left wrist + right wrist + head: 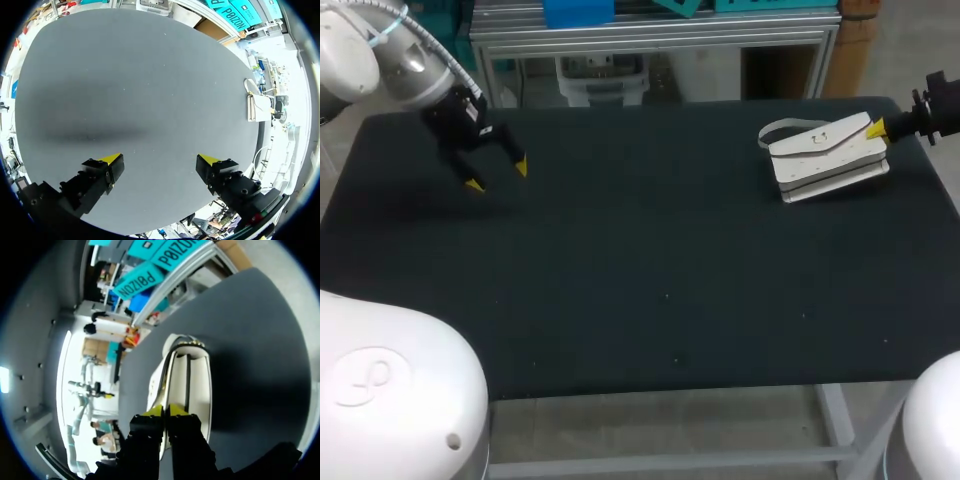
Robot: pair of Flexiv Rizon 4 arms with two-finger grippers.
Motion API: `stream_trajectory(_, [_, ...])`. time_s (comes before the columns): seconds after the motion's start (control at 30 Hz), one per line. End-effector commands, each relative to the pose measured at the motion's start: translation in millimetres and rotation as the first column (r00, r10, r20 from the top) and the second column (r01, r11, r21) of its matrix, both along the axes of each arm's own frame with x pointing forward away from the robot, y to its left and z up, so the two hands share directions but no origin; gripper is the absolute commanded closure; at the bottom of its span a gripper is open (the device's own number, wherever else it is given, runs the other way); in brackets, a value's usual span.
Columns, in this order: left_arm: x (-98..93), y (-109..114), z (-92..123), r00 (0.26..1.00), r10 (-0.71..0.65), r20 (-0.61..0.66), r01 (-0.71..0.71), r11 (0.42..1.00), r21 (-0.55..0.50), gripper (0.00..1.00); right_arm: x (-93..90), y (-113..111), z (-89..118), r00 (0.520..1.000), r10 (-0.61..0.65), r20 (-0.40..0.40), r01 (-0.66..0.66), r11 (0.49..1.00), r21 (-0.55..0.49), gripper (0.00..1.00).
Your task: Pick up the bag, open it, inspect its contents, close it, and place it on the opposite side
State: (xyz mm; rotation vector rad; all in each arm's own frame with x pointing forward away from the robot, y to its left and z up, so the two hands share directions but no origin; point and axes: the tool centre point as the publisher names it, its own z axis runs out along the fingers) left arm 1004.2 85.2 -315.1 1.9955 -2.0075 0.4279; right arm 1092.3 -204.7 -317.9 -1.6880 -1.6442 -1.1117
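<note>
Right pincer has its yellow tips almost together, pinching the end edge of the white bag — which lies at the counter's far right corner. Left pincer hangs spread above the far left — well apart from the bag.

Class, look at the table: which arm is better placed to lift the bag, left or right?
Right. The right claw sits at the end of the bag, tips seemingly pinching its edge. The left claw hangs open over bare table on the opposite side.
</note>
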Motion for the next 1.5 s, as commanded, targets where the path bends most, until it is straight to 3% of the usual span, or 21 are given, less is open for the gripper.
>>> stream_trajectory(0.03, [4.3,-0.2,6.7,0.998,-0.012,0.056,0.009,0.999,0.047,0.0,13.8,-14.1,2.3,0.999,0.051,0.002,-0.051,0.999,-0.005,1.0])
stream_trajectory(0.33, [18.7,0.9,27.3,0.994,-0.062,0.093,0.041,0.978,0.206,0.0,51.0,-65.3,10.9,0.999,0.021,0.045,-0.019,0.999,-0.034,1.0])
stream_trajectory(0.63, [29.9,21.6,37.1,0.995,-0.037,0.089,0.007,0.949,0.315,0.0,71.3,-74.9,8.0,0.998,0.051,0.041,-0.049,0.998,-0.039,1.0])
stream_trajectory(1.03, [35.0,42.2,36.7,0.996,0.018,0.083,-0.041,0.959,0.281,0.0,84.5,-80.3,-0.5,0.999,0.052,0.016,-0.051,0.998,-0.041,1.0])
stream_trajectory(1.27, [34.7,45.7,36.6,0.996,0.027,0.085,-0.049,0.963,0.264,0.0,95.2,-92.1,1.0,0.999,0.038,0.035,-0.037,0.999,-0.027,1.0])
stream_trajectory(1.5, [31.9,45.9,33.9,0.997,0.026,0.075,-0.045,0.966,0.256,0.0,104.2,-90.7,-5.4,0.997,0.071,-0.006,-0.071,0.997,-0.013,1.0])
